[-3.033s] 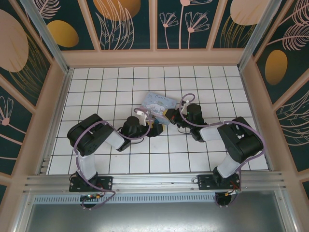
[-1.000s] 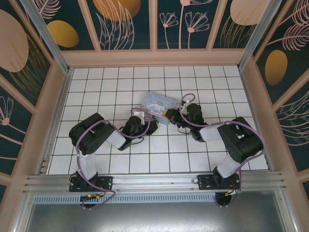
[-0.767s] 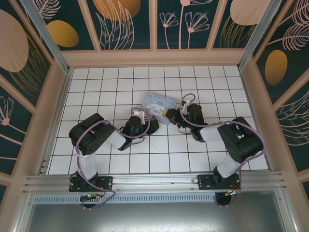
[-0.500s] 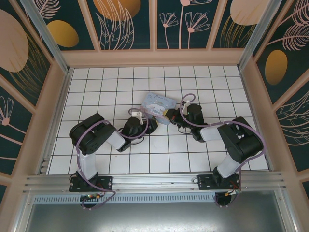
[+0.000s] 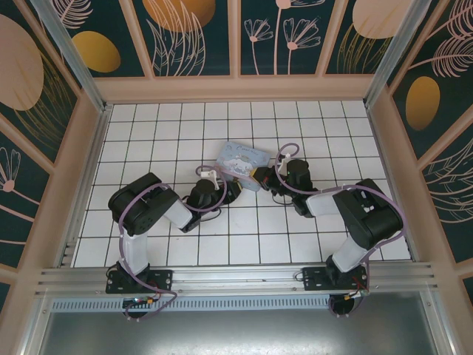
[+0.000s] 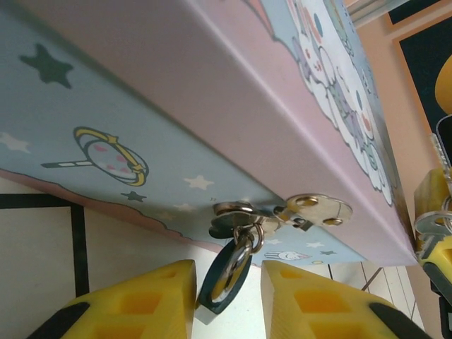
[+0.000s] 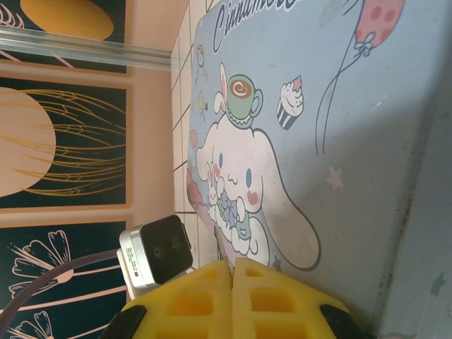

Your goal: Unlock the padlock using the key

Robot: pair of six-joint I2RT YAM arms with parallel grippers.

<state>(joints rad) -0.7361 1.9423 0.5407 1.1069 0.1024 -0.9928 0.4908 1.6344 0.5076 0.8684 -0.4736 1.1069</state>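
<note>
The teal padlock (image 6: 229, 279) hangs from the brassy hasp (image 6: 311, 210) on the front of the cartoon tin box (image 6: 212, 106). My left gripper (image 6: 227, 300) is open, one yellow finger on each side of the padlock, the lock's lower edge close to the left finger (image 6: 141, 304). My right gripper (image 7: 232, 272) is shut on the key, whose thin metal blade (image 7: 219, 248) pokes out toward the box lid (image 7: 318, 127). In the top view the left gripper (image 5: 225, 191) and right gripper (image 5: 260, 177) meet at the near edge of the box (image 5: 242, 160).
The left wrist's camera housing (image 7: 157, 254) sits just beside the right fingers. The right gripper's yellow finger (image 6: 434, 236) shows at the box's corner. Peach walls (image 5: 236, 87) ring the white tiled floor (image 5: 162, 133), open at the near side.
The left gripper has shifted slightly left and lower along the box's near edge, and the box has stayed put. The right arm has stayed in place.
</note>
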